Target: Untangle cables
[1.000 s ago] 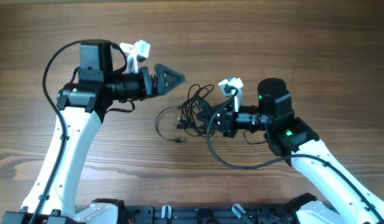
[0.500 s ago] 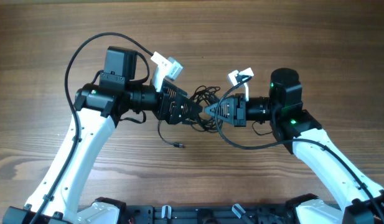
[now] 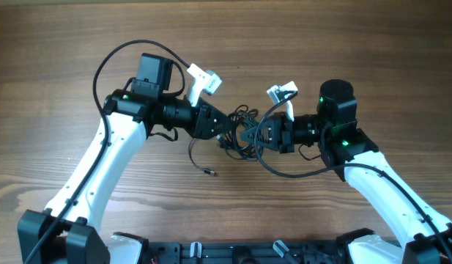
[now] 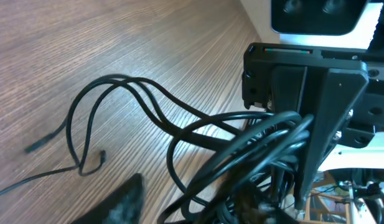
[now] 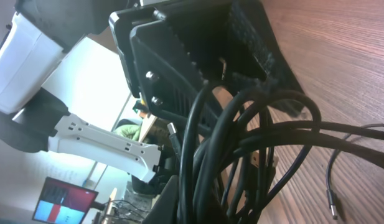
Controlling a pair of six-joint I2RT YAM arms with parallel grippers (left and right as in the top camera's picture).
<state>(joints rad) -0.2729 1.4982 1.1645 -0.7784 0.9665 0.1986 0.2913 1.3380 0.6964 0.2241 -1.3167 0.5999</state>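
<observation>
The cables [image 3: 239, 126] are a tangle of thin black cords hanging between my two grippers at the table's middle. My right gripper [image 3: 252, 135] is shut on the cables [image 5: 241, 143], which run down into its jaws [image 5: 204, 208]. My left gripper [image 3: 227, 133] faces it from the left, jaws partly apart around the bundle [image 4: 241, 149]. One left finger [image 4: 124, 200] stands clear of the cords with wood showing between; the other is hidden behind them. A loose strand trails down to a plug end [image 3: 211, 173] on the table.
The wooden table [image 3: 343, 44] spreads all round. The right gripper's black body [image 4: 304, 93] fills the left wrist view close up, and the left gripper's body [image 5: 204, 56] fills the right wrist view. A black rail [image 3: 233, 253] runs along the near edge.
The left arm swung right and down to the bundle, and its jaws narrowed around it. The right gripper lifted the cables slightly up and right, staying shut.
</observation>
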